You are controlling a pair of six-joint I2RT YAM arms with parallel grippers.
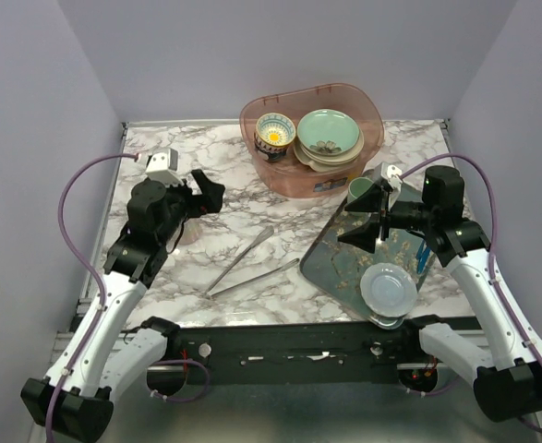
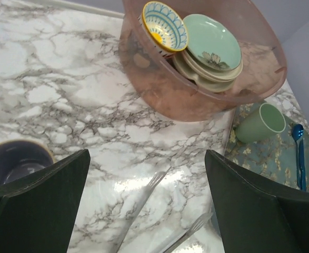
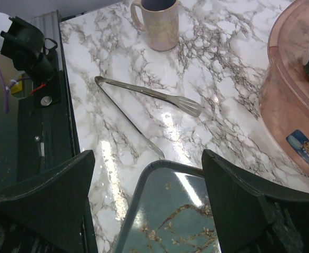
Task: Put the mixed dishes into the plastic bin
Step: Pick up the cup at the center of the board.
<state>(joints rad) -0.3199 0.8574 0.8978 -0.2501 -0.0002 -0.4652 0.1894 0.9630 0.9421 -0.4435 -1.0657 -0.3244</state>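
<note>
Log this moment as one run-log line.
left gripper: open, near mug | right gripper: open, above tray | bin: patterned bowl, mint-green plate inside | tray: green cup, pale plate not yet binned

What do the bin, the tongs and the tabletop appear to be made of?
Plastic bin: translucent pink plastic, glossy; dishes show through its wall. Tongs: bare metal, likely steel; silvery, with bright reflections. Tabletop: glossy marble pattern; grey veining could be stone or printed laminate, cannot tell.
</note>
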